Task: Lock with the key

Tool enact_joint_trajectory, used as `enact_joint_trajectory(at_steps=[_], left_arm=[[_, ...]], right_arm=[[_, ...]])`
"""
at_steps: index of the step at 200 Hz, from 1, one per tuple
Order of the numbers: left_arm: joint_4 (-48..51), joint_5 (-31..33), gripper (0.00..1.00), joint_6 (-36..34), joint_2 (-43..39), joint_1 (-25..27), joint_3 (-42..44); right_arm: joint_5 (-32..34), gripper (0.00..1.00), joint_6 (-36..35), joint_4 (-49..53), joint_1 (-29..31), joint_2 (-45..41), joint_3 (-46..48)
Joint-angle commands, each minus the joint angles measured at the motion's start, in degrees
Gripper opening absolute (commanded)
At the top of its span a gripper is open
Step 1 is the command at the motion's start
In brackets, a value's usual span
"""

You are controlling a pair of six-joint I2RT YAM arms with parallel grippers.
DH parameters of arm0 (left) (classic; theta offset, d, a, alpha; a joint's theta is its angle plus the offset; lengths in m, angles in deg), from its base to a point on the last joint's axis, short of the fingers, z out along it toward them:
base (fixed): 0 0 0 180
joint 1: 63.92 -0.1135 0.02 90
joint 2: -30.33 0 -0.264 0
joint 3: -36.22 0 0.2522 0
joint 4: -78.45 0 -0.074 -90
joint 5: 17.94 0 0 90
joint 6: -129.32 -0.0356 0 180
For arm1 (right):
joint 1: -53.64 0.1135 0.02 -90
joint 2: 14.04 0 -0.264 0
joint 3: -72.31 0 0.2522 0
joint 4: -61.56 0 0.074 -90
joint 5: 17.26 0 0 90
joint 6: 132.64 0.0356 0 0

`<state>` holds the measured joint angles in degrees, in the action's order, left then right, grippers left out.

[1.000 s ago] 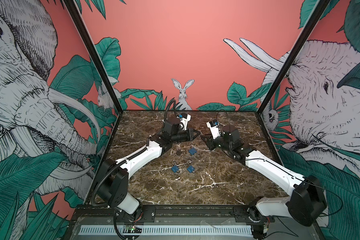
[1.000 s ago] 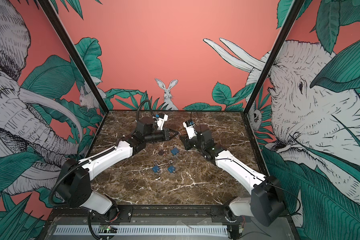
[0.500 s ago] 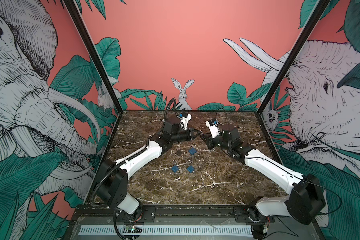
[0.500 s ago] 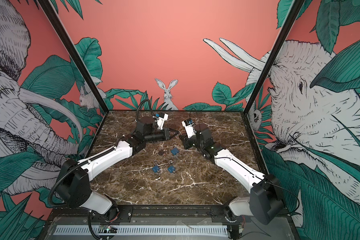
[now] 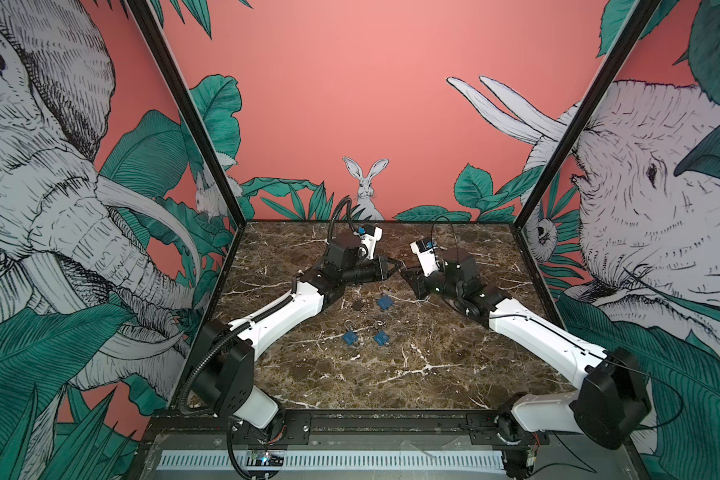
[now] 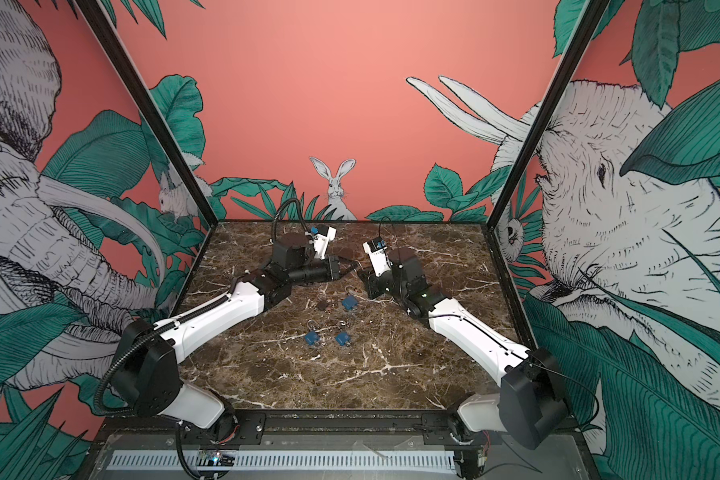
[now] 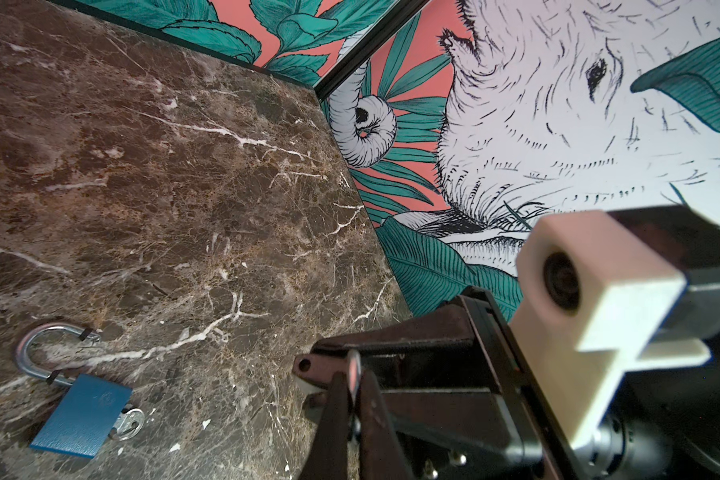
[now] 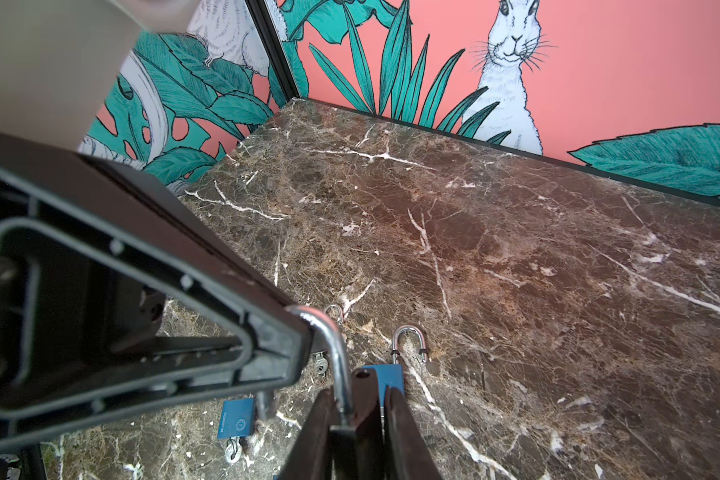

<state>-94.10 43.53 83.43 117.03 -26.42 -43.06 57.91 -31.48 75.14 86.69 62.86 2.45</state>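
Note:
My left gripper is shut at a silver padlock shackle, seen edge-on at its fingertips. My right gripper is shut on a dark brown padlock whose silver shackle stands swung open. Both grippers meet tip to tip above the table's back middle in both top views, left gripper against right gripper. In the left wrist view the shackle stands out from the padlock's body; I cannot tell whether a key is in the keyhole.
On the marble table in front of the grippers lie three blue padlocks and a small dark one. One blue padlock has an open shackle and a key in it. Painted walls enclose three sides.
The right gripper has shifted a little back and toward the left gripper with the padlock, its jaws tightening slightly. The left arm has held still.

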Motion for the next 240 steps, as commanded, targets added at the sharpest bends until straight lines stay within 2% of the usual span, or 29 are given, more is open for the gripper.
enact_joint_trajectory(at_steps=[1, 36, 49, 72, 113, 157, 187, 199, 214, 240], left_arm=[[-0.9, 0.6, 0.0, -0.3, -3.8, 0.4, -1.6], [-1.0, 0.7, 0.0, -0.4, -3.6, 0.3, -1.6], [-0.9, 0.3, 0.0, -0.3, -3.5, 0.3, -1.7], [-1.0, 0.1, 0.0, -0.1, -3.5, 0.4, -1.6], [0.8, 0.6, 0.0, -2.3, -4.3, 0.4, -1.1], [3.0, 1.5, 0.0, -7.8, -5.0, 0.1, 0.2], [2.8, -0.4, 0.0, -8.8, -5.1, -2.3, 1.1], [2.1, -1.4, 0.12, -8.6, -5.6, -3.7, 1.7], [1.5, -3.1, 0.23, -9.1, -6.6, -5.6, 2.6], [4.1, -5.4, 0.29, -12.8, -8.9, -8.1, 2.6]], right_arm=[[0.0, 0.21, 0.2, -0.4, 0.2, 0.5, -0.7], [0.1, 0.2, 0.2, -0.3, 0.2, 0.1, -0.2], [0.1, 0.16, 0.2, -0.3, 0.2, 0.0, -0.2], [0.5, 0.0, 0.3, -0.6, 0.2, -0.2, -0.4], [-2.0, 0.0, 0.6, 0.8, 0.2, -1.5, -1.0], [-9.1, 0.0, -0.9, 12.8, -0.7, -2.4, -6.8], [-15.2, 0.0, -1.5, 18.7, -2.1, -3.0, -9.5], [-18.1, 0.0, -1.3, 20.0, -3.0, -3.2, -10.0], [-21.6, 0.0, -1.0, 21.0, -4.1, -3.4, -10.4], [-28.7, 0.0, -0.8, 22.1, -5.7, -3.1, -10.3]])
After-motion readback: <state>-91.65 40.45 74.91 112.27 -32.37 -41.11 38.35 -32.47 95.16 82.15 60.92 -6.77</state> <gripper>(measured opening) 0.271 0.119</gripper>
